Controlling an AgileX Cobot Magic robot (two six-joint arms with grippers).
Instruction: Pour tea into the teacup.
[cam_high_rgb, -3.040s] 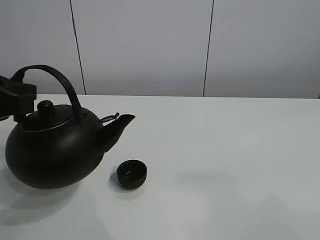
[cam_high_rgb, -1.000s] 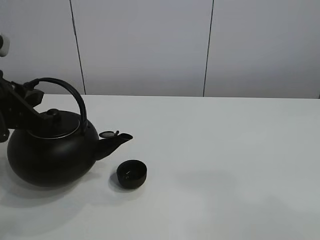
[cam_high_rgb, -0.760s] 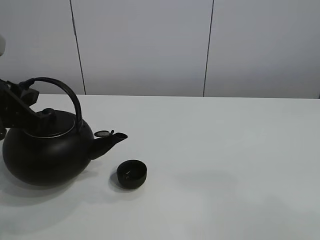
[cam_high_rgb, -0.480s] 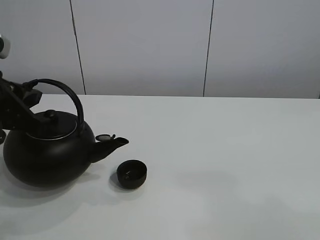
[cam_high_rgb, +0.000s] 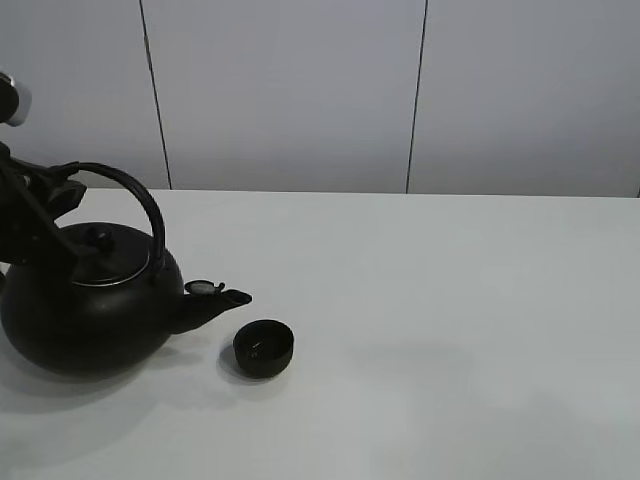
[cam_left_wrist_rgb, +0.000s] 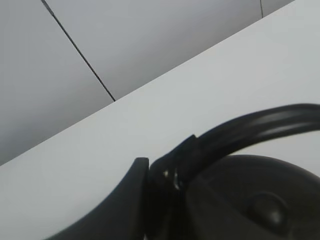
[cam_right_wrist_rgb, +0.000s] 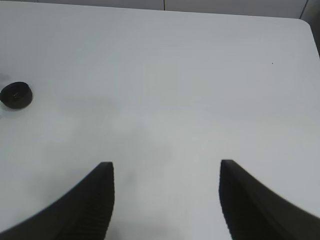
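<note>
Kettle (cam_high_rgb: 85, 320): 1, with 1 lid (cam_high_rgb: 105, 263), 1 arched handle (cam_high_rgb: 140, 188), 1 spout (cam_high_rgb: 215, 303).
Teacup (cam_high_rgb: 264, 347): 1.
Table (cam_high_rgb: 450, 300): 1.
Grippers: 2, namely left gripper (cam_left_wrist_rgb: 167, 177) and right gripper (cam_right_wrist_rgb: 166, 167).
Wall panels (cam_high_rgb: 285, 95): 3, parted by 2 dark seams (cam_high_rgb: 417, 95).

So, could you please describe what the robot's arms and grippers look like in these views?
Both grippers are matte black. The right gripper has two broad, curved fingers with fine ribbing on their inner faces. The left gripper shows a smooth, tapering finger; its arm is black with a pale rounded part.
</note>
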